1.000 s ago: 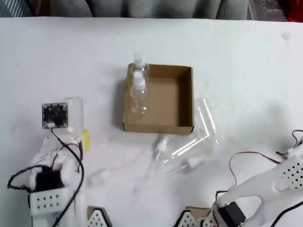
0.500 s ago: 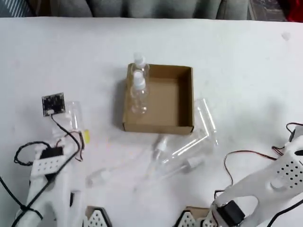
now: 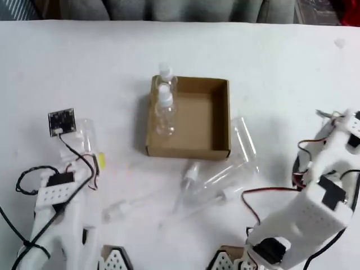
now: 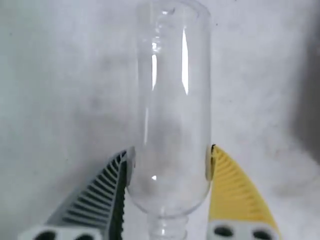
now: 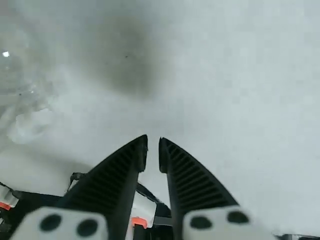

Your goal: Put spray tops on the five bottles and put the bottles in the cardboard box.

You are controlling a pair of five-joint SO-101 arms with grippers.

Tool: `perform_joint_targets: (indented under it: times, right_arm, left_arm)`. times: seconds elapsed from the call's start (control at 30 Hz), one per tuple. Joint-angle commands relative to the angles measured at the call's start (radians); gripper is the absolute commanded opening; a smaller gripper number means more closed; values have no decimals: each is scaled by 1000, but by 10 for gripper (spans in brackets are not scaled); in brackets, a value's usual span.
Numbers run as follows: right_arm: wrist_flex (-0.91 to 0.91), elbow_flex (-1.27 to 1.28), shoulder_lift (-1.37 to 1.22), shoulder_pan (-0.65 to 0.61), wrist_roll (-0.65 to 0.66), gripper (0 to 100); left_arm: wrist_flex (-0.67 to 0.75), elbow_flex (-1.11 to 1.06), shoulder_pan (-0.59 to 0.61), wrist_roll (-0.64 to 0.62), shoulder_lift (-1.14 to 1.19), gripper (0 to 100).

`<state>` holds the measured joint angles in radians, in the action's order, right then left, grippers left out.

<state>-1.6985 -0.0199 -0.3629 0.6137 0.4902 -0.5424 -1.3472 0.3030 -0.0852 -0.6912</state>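
A cardboard box (image 3: 208, 115) stands mid-table with two capped spray bottles (image 3: 165, 107) along its left wall. My left gripper (image 4: 167, 170) is shut on a clear, uncapped bottle (image 4: 170, 100), whose neck points toward the wrist. In the high view this bottle (image 3: 87, 134) is left of the box, at the left arm's tip. Two more clear bottles (image 3: 243, 138) (image 3: 225, 174) lie at the box's near right corner, with loose spray tops (image 3: 190, 175) (image 3: 228, 194) (image 3: 115, 211) in front. My right gripper (image 5: 152, 147) is shut on nothing above bare table.
The right arm (image 3: 323, 197) rises over the table's near right side, with its red and black cables (image 3: 264, 194) trailing beside the loose bottles. The arm bases (image 3: 115, 260) sit at the near edge. Bare table stretches behind the box.
The right arm has lifted and swung farther from the near edge, in from the right side. The left arm, with the bottle, shifted slightly away from the near edge.
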Motion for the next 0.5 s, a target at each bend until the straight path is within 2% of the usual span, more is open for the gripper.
perform_joint_targets:
  times: [0.0,0.37,0.47]
  right_arm:
    - [-13,57,157,-76,-11,15]
    - [-7,249,335,-137,-3,15]
    - [59,334,357,-177,-9,15]
  left_arm:
    - [31,46,5,-5,4,20]
    - [34,48,5,-8,4,20]
    - [21,71,5,-14,-7,20]
